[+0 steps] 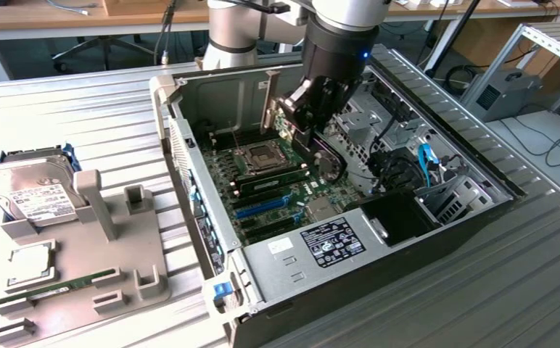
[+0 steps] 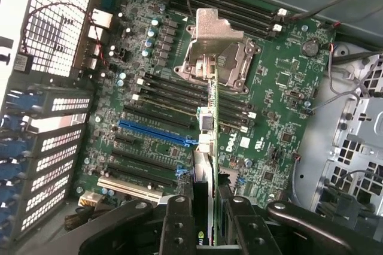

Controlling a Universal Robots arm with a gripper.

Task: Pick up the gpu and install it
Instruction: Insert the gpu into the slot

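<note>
The gpu hangs inside the open computer case, above the motherboard. Its green board edge and black cooler point down toward the slots. My gripper is shut on the card's upper part. In the wrist view the gpu shows edge-on between my two black fingers, with its silver end bracket at the far end over the CPU socket. The blue expansion slot lies just beside the card's line, and the card hovers clear of the board.
The case lies on its side on a ribbed metal table. Drive cages and cables crowd its far side, and the power supply sits at its near end. On the exterior view's left, a grey fixture carries a hard drive, a processor and a RAM stick.
</note>
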